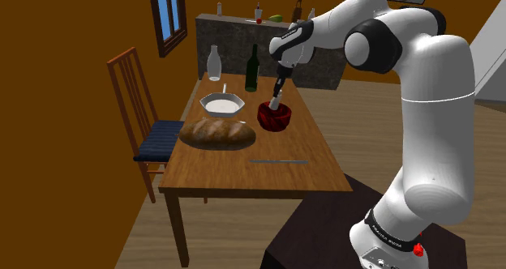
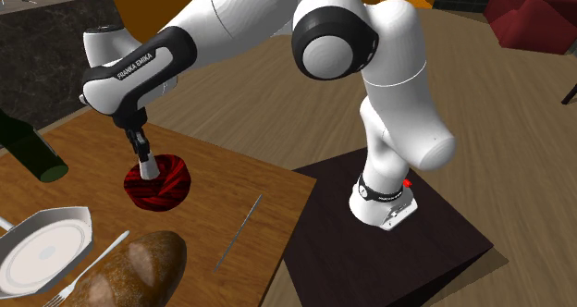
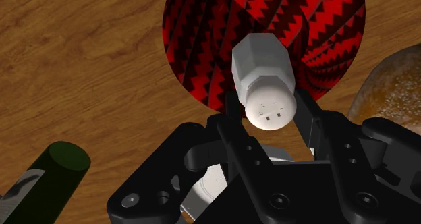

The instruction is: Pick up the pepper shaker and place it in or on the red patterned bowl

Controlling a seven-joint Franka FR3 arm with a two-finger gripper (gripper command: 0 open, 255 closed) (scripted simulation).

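You had the gripper (image 3: 270, 113) closed narrow on the shaker (image 3: 264, 77), with the fingers (image 3: 310, 125) clasping its sides just under the holed cap. The pick-up looked done. The shaker hung straight below the gripper, right over the bowl (image 3: 202, 34). In the shoulder view its lower end sat about level with the rim, and in the second exterior view it seemed to dip just inside. I couldn't tell whether it touched the bowl's floor. By my read, what was left for you: lower it a touch if needed, open the fingers, lift clear. The bread (image 3: 398, 88) lay close on one side of the gripper and the bottle (image 3: 57, 165) on the other, both outside the bowl.
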